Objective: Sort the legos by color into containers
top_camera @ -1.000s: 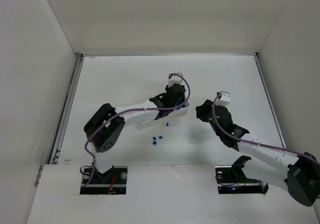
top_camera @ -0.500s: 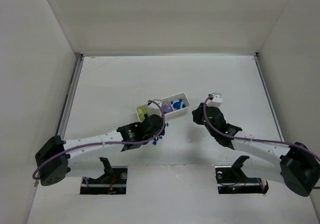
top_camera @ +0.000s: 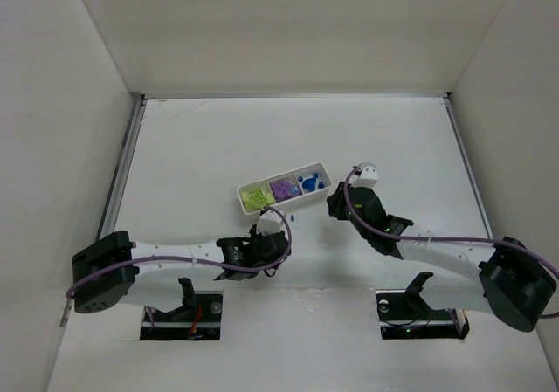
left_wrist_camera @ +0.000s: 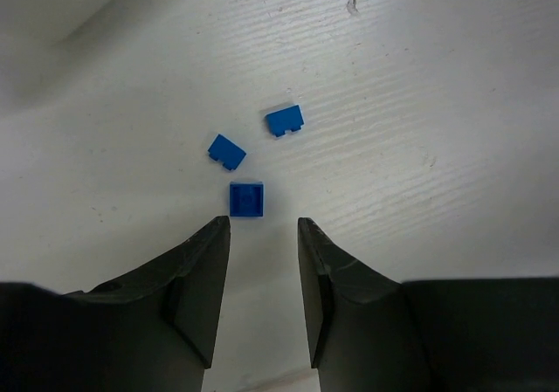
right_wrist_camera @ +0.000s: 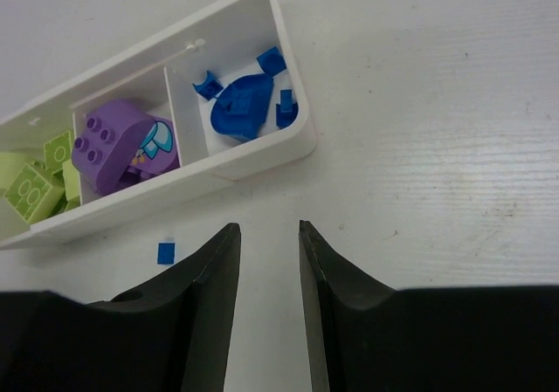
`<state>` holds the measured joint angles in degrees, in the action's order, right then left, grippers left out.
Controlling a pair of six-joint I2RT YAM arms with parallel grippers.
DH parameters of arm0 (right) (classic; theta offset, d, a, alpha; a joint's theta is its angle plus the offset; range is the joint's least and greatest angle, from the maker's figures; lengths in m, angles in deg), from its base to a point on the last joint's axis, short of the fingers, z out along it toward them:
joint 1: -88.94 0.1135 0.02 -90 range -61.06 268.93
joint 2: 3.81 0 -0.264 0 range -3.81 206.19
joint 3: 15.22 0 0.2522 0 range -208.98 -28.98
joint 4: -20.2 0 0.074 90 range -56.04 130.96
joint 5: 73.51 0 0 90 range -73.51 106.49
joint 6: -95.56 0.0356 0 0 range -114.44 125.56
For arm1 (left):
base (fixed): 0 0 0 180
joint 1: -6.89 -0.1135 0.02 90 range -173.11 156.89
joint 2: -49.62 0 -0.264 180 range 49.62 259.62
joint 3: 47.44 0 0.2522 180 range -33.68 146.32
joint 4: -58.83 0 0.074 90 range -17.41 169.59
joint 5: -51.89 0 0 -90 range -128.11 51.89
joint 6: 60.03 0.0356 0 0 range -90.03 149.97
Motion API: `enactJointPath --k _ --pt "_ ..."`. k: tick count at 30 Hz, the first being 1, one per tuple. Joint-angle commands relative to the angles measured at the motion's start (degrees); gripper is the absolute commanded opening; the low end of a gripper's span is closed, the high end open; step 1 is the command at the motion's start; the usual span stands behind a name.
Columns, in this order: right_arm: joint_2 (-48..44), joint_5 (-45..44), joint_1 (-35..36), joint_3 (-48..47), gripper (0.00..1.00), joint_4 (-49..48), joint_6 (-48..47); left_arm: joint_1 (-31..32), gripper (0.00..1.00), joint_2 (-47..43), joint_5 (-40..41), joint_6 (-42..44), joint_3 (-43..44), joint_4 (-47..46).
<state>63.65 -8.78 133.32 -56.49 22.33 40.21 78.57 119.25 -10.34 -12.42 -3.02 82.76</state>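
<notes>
The long white tray (top_camera: 242, 202) lies mid-table. Its left compartment holds yellow-green pieces (right_wrist_camera: 35, 182), the middle a purple block (right_wrist_camera: 122, 143), and the right a blue fan-shaped piece (right_wrist_camera: 240, 108) with a few tiny blue bits. My left gripper (top_camera: 279, 237) is open and empty, low over the table in front of the tray. In the left wrist view it (left_wrist_camera: 262, 226) points at three loose blue bits; the nearest (left_wrist_camera: 247, 199) lies just beyond the fingertips. My right gripper (top_camera: 336, 202) is open and empty, and in the right wrist view it (right_wrist_camera: 269, 229) sits just short of the tray's near wall (right_wrist_camera: 262, 161).
One more blue bit (right_wrist_camera: 166, 252) lies on the table in front of the tray's middle compartment; it also shows in the top view (top_camera: 293, 217). White walls enclose the table on three sides.
My left arm has swung off the tray and down towards the near edge, its gripper now over the loose blue bits. The tray is uncovered. My right gripper has moved left towards the tray.
</notes>
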Motion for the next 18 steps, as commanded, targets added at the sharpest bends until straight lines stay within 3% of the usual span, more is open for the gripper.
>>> enactJointPath --k 1,13,18 --pt "0.74 0.32 1.63 -3.08 0.39 -3.57 -0.9 0.34 0.35 1.47 1.58 -0.85 -0.16 -2.17" --pt "1.62 0.4 3.47 -3.96 0.39 -3.3 -1.52 -0.88 0.29 5.26 3.17 -0.06 -0.15 -3.49" --pt "3.81 0.93 6.19 -5.62 0.39 -2.6 -2.31 -1.24 0.19 4.64 2.99 0.03 -1.21 -4.55"
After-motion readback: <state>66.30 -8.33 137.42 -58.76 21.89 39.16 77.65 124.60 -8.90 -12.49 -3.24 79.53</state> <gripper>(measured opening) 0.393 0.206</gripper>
